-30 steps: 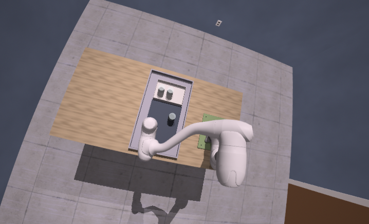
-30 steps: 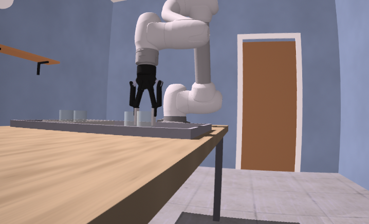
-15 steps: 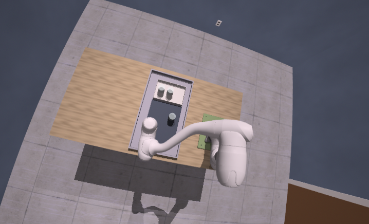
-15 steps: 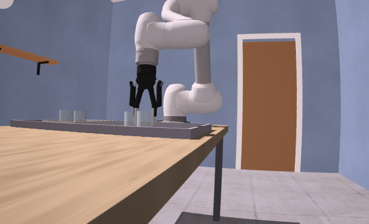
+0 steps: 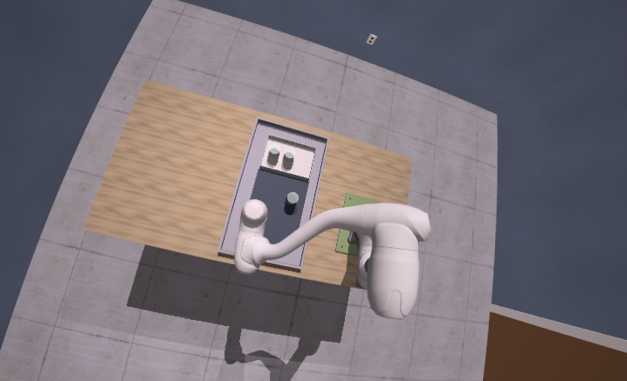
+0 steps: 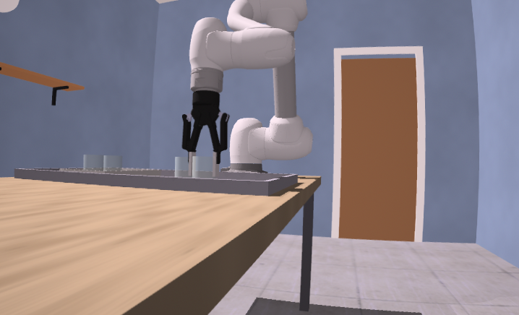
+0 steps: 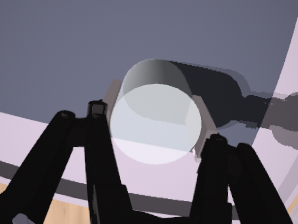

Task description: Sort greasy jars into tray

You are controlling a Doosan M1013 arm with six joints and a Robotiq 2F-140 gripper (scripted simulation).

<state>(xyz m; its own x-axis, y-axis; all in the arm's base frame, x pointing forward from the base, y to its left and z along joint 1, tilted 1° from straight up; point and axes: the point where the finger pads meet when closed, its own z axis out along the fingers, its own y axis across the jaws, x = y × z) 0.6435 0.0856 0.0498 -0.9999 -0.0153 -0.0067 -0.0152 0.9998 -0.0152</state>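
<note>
Two on each side, one under test.
The mat (image 5: 273, 184) (image 7: 50, 50) bears two jars, the tray (image 5: 302, 162) two. The gripper (image 6: 204, 172) (image 7: 154, 101) appears lightly closed on the near jar (image 6: 202, 167) (image 7: 156, 125), mouth down on the mat; the other jar (image 5: 291, 201) (image 6: 181, 166) stands apart. Best keep the squeeze gentle, centred and level, then lift slightly, watching for slip.

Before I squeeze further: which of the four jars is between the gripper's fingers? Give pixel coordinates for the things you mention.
The jar (image 6: 202, 167) (image 7: 156, 125) nearest the mat's corner; the other mat jar (image 5: 292, 198) and both tray jars (image 5: 273, 155) (image 5: 287, 161) stand clear.
</note>
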